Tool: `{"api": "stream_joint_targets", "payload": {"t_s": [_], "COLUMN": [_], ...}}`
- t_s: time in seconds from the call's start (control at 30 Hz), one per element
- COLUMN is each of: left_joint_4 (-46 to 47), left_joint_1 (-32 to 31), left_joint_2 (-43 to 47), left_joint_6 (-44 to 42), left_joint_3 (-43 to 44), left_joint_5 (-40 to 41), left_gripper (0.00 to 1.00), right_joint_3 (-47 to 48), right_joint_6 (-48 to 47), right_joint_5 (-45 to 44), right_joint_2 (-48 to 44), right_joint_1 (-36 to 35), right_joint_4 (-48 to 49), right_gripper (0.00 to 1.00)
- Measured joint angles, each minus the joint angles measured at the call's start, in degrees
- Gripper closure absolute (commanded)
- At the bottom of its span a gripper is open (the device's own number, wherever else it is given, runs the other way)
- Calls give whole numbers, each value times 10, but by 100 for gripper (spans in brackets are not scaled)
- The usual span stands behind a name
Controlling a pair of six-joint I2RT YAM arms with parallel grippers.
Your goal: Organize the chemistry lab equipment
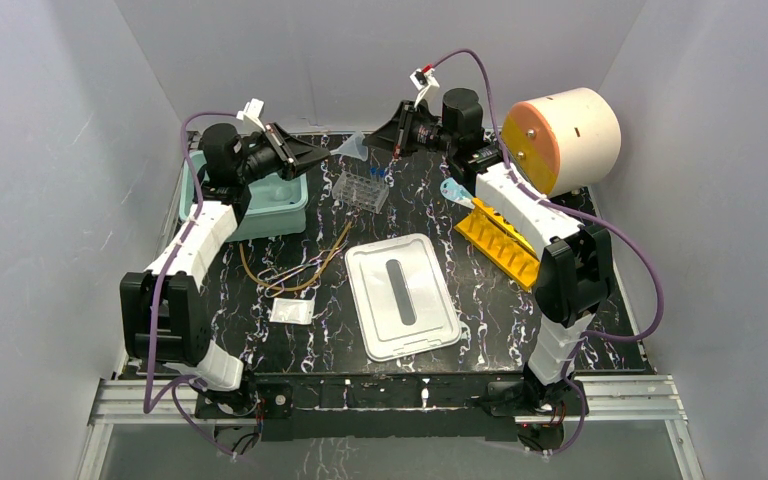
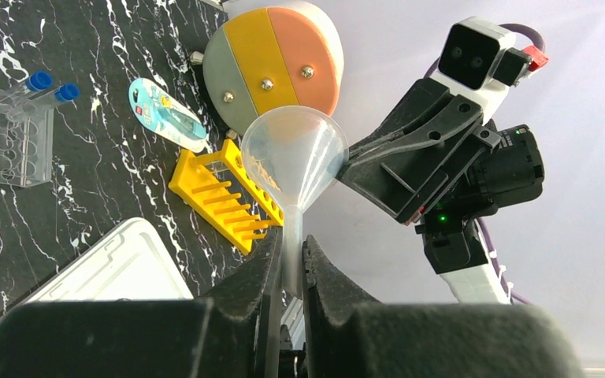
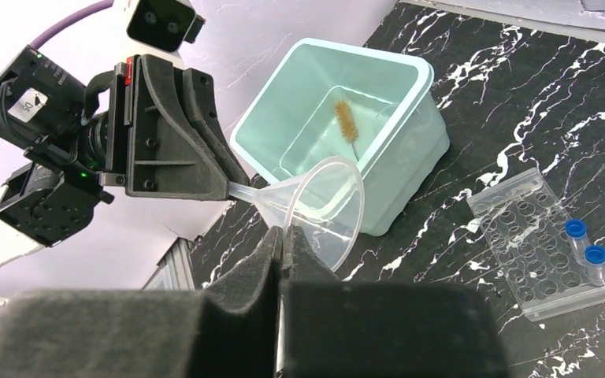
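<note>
A clear funnel [image 1: 352, 148] hangs in the air above the back of the table, between my two grippers. My left gripper [image 2: 291, 240] is shut on its narrow stem, with the cone [image 2: 295, 150] pointing away from me. My right gripper [image 3: 282, 235] is shut, pinching the thin rim of the funnel [image 3: 319, 209]. In the top view the left gripper [image 1: 322, 153] and the right gripper [image 1: 372, 140] face each other. On the table lie a clear tube rack [image 1: 362, 188] with blue-capped tubes [image 1: 378, 172], a yellow rack [image 1: 500, 243], tan tubing [image 1: 295, 268] and a white packet [image 1: 291, 311].
A teal bin [image 1: 270, 205] at the back left holds a small brush [image 3: 348, 120]. A white lid [image 1: 402, 295] lies mid-table. The cream drum [image 1: 563, 140] with an orange face stands back right, a blue packet [image 1: 457, 190] beside it. Grey walls enclose the table.
</note>
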State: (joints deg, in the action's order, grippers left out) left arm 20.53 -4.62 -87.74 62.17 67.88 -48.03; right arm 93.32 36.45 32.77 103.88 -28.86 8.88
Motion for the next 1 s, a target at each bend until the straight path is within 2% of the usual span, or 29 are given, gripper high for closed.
{"api": "stream_joint_targets", "payload": {"t_s": [0.07,0.1,0.2,0.33,0.43,0.57,0.7,0.83,1.0], "left_joint_4": [-4,-16,-85,-227,-330,-421,-476,-515,-540], "left_joint_1": [0,0,0,9,27,40,41,50,102], "left_joint_2": [0,0,0,0,0,3,5,-1,-63], "left_joint_6": [-6,-14,-58,-140,-204,-284,-346,-381,-406], "left_joint_3": [1,4,26,91,146,201,210,210,242], "left_joint_5": [2,7,43,136,237,390,509,562,568], "left_gripper": [100,100,100,100,100,100,100,100,100], "right_joint_3": [0,2,8,10,10,10,10,10,6], "right_joint_6": [2,0,-9,-29,-40,-48,-50,-51,-52], "right_joint_5": [0,-1,-9,-27,-38,-45,-46,-48,-48], "right_joint_2": [0,0,0,0,0,0,-1,-1,-4], "right_joint_1": [0,0,0,0,0,2,3,3,3], "right_joint_4": [-2,-8,-25,-39,-56,-66,-76,-78,-80], "right_gripper": [52,44,33,31,31,31,31,31,32]}}
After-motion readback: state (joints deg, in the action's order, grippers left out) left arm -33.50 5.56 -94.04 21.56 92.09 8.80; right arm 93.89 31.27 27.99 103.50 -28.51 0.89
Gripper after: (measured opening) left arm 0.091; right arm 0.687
